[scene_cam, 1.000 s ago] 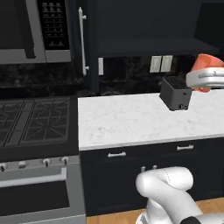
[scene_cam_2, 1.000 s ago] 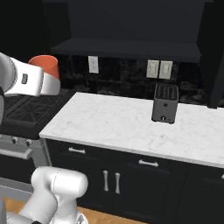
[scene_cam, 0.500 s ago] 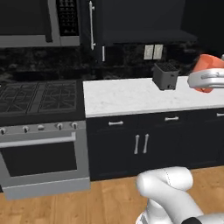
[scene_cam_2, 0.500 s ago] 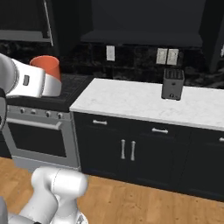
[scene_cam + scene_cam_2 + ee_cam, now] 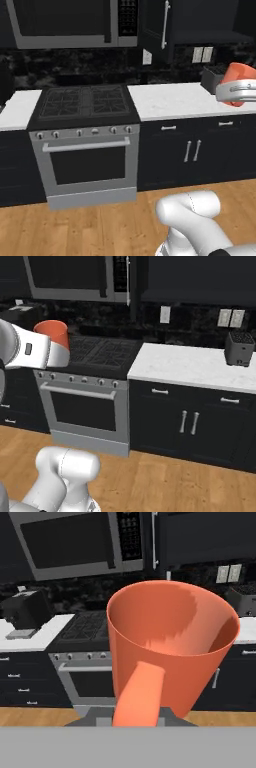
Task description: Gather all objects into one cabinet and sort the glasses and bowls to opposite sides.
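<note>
The orange-red cup (image 5: 170, 647) in my claw looks like smooth matt plastic, softly shaded inside. The counter (image 5: 172, 100) is pale, faintly veined stone, the floor (image 5: 165, 481) warm wood planks, the stove (image 5: 85, 145) brushed grey metal. The toaster (image 5: 237, 348) seems dark metal, though it's blurry.

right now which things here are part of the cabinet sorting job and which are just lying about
Part of the job:
- orange-red cup, carried at the gripper
- black cabinet door with the pale bar handle

Just there:
- microwave
- stove
- toaster
- white counter

Pincer fingertips showing on both sides of orange-red cup's handle.
</note>
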